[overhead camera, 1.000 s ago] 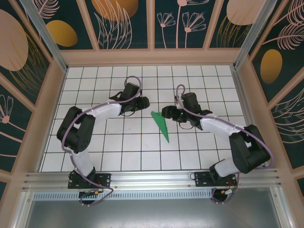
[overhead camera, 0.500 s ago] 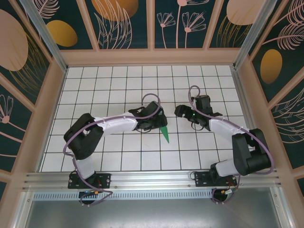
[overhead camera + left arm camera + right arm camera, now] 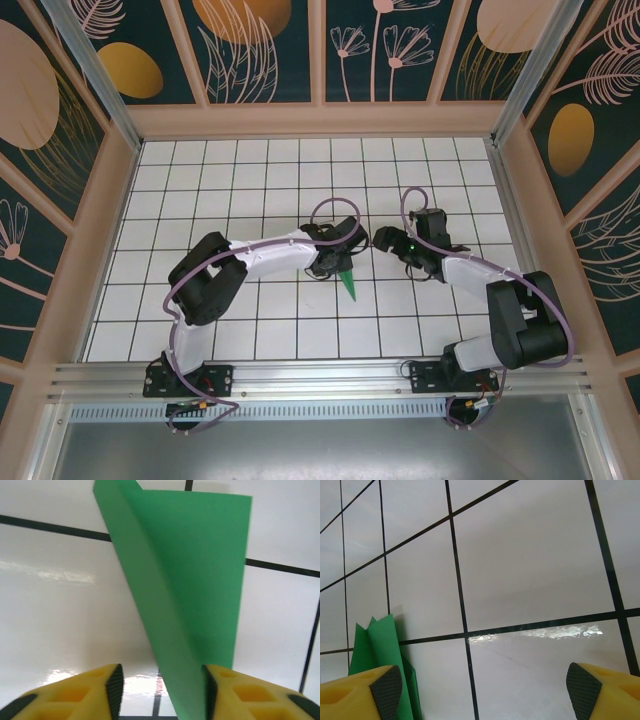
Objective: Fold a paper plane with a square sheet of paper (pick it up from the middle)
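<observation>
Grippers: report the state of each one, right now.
Left gripper: open around the paper plane, not clamped on it.
Right gripper: wide open, holding nothing.

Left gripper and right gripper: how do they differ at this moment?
The left gripper straddles the folded paper, whose edge lies against one pad. The right gripper has bare table between its pads, with the paper beside one finger. The left's jaws stand narrower, the right's wide apart. Both have yellow fingers with black pads, and neither is clamped on the paper.
</observation>
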Controlling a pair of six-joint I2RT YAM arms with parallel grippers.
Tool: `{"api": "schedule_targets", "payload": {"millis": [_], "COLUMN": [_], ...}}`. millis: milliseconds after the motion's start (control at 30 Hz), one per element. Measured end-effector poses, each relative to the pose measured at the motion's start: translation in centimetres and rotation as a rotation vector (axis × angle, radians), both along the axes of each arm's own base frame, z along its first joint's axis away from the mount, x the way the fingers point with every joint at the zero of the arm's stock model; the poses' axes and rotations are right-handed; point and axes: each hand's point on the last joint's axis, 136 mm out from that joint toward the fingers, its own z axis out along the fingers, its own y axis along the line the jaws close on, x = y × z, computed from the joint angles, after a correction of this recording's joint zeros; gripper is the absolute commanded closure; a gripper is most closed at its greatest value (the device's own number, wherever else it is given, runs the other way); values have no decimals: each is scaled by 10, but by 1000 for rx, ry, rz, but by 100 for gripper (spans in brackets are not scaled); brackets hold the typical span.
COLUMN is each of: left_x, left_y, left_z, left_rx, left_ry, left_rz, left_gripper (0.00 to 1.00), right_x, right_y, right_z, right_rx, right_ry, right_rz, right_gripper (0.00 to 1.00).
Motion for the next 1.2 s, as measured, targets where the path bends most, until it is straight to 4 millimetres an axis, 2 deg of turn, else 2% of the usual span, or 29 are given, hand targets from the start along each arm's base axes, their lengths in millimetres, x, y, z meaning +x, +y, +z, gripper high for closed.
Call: {"api": "schedule_targets", "payload": {"millis": [67,200,300,367,467,633,800,900,967,1100,1200], "left_x": [1,5,7,8,11,11,9,9,13,8,1], "left_y": [2,4,6,6,8,14,20,27,37,62,66], "left_z": [1,5,6,6,6,11,45,58,52,19,8], "left_rx": [12,28,40,48,58,50,-79,-195,-267,-304,-331], "left_ry": [-7,-26,-40,-48,-65,-114,-218,-267,-276,-233,-216], "left_rz": [5,7,6,-1,-8,-33,-69,-76,-63,-45,-58], "left_gripper": [58,65,77,90,100,100,100,100,100,100,100], "right_x": [0,0,-1,-2,-1,-7,-14,-23,-33,-55,-65], "right_y": [3,8,11,13,15,19,29,46,62,93,112], "right_z": [2,5,6,7,8,8,19,27,30,30,30], "right_rx": [14,40,56,64,73,104,145,165,176,183,174], "right_ry": [-4,-12,-17,-17,-23,-34,-55,-65,-60,-42,-36], "right_rz": [12,33,46,54,61,81,117,168,208,283,318], "right_gripper": [15,15,16,16,18,20,27,31,36,46,54]}}
